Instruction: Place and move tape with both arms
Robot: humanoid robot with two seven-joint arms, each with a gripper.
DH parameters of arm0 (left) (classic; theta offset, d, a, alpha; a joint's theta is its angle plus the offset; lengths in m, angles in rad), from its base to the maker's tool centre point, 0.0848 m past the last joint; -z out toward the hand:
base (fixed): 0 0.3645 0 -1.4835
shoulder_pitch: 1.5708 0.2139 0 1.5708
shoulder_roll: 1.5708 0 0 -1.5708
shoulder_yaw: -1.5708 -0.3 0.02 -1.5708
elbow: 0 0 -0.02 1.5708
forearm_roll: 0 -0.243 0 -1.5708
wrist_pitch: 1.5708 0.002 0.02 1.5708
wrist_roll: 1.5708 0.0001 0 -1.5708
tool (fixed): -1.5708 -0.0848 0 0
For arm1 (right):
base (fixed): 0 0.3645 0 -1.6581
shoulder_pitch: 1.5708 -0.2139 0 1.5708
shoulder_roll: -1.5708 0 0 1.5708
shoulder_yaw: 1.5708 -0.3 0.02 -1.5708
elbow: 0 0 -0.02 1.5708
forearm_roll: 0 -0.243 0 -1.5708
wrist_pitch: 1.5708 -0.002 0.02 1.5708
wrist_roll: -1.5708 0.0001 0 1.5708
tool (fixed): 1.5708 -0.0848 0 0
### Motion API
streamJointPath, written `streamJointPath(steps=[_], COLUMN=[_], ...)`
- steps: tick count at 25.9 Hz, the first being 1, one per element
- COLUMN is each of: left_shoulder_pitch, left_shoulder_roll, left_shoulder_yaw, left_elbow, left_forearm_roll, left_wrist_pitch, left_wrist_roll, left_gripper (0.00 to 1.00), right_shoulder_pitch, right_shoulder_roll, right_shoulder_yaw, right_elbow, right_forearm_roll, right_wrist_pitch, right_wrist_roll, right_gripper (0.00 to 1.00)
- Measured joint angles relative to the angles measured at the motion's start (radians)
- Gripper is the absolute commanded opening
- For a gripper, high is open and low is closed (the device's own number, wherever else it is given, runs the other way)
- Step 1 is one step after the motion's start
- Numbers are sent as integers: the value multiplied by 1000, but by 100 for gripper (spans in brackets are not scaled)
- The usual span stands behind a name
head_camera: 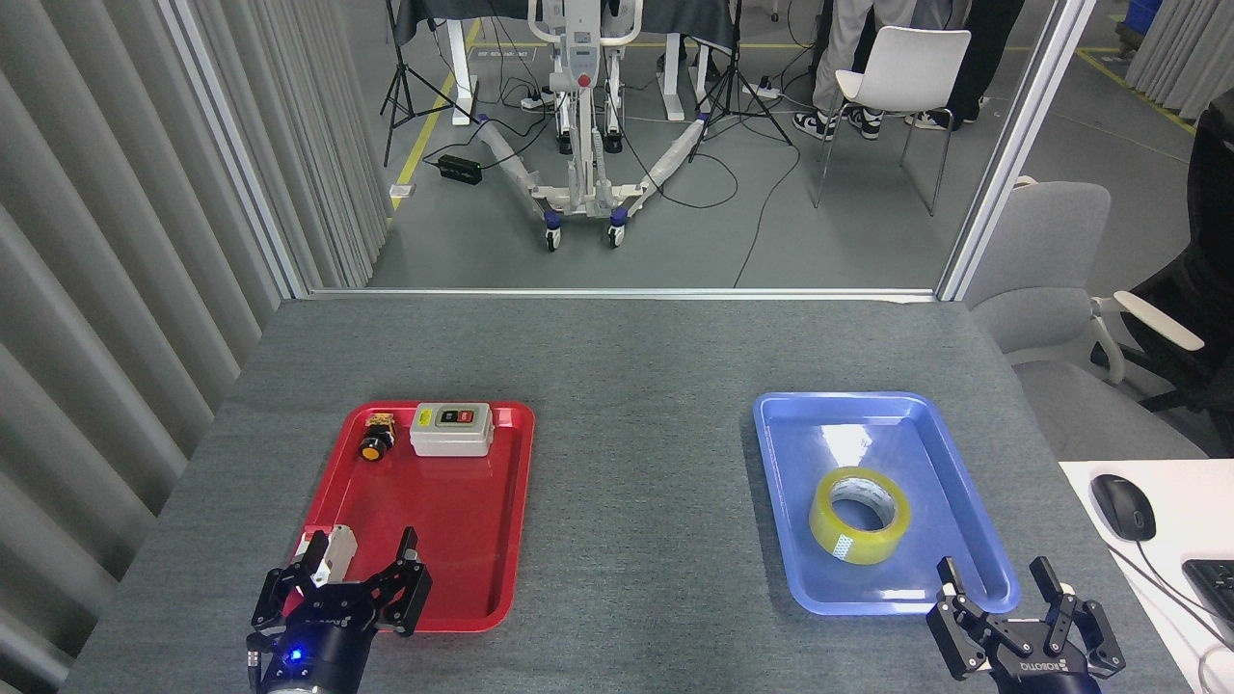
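Observation:
The tape (pixel 860 515), a yellow translucent roll with a white core, lies flat in the blue tray (pixel 792 453), toward its near half. My right gripper (pixel 1020 600) hangs open and empty at the bottom right, just past the tray's near right corner and apart from the roll. My left gripper (pixel 355 571) is open and empty at the bottom left, over the near edge of the red tray (pixel 453 540).
In the red tray sit a white switch box (pixel 451 429), a small yellow-and-black button (pixel 375 438) and a white part (pixel 328 549) at the near left. A white desk with a mouse (pixel 1122 506) borders the right. Grey wall panels line the left.

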Motion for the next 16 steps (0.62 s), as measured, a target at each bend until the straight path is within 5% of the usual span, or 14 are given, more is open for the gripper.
streamJointPath(steps=[16], left_shoulder_pitch=[0], left_shoulder_roll=[0], left_shoulder_yaw=[5], left_elbow=[1], left_forearm_roll=[0], left_wrist_pitch=[2], left_wrist_roll=[0], left_gripper=[100], right_shoulder_pitch=[1], right_shoulder_roll=[4], right_shoulder_yaw=[-3], right_elbow=[1], right_forearm_roll=[-3], right_wrist_pitch=[-2], right_wrist_roll=[4], right_gripper=[100])
